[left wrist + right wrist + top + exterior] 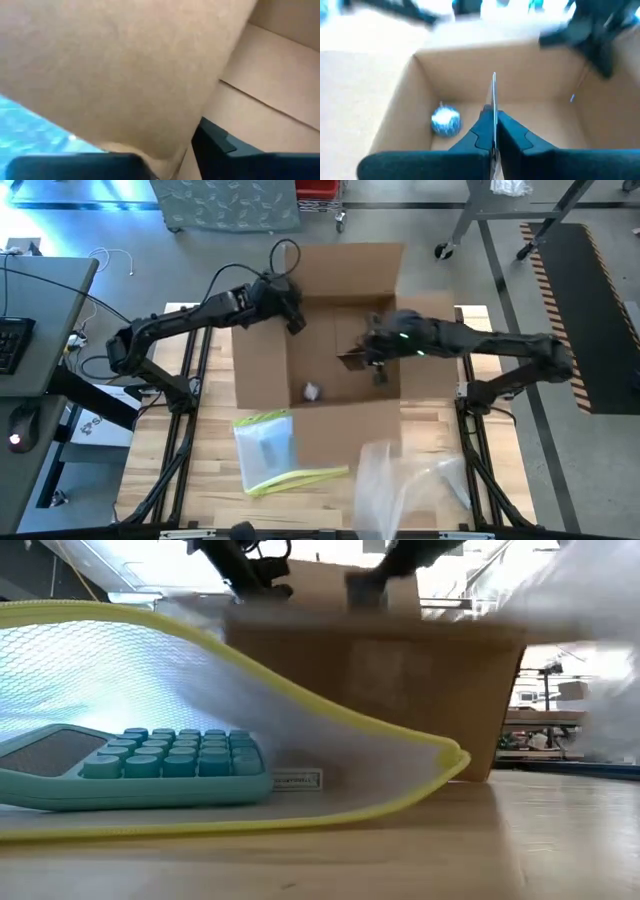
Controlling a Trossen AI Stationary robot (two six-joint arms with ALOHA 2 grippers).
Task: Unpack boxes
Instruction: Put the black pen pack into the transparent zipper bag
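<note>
The cardboard carton point(330, 340) sits open at mid-worktop point(520, 480), flaps spread: light, stiff-walled, best gripped by a flap edge. The left gripper point(293, 317) pinches the left wall edge between its fingers. The right gripper point(375, 363), over the interior, is closed on a thin flat sheet, possibly film. A small foil ball point(445, 120) remains inside. A yellow-edged sleeve point(268, 450) and crinkly plastic point(410, 480) lie nearer; concrete floor beyond.
</note>
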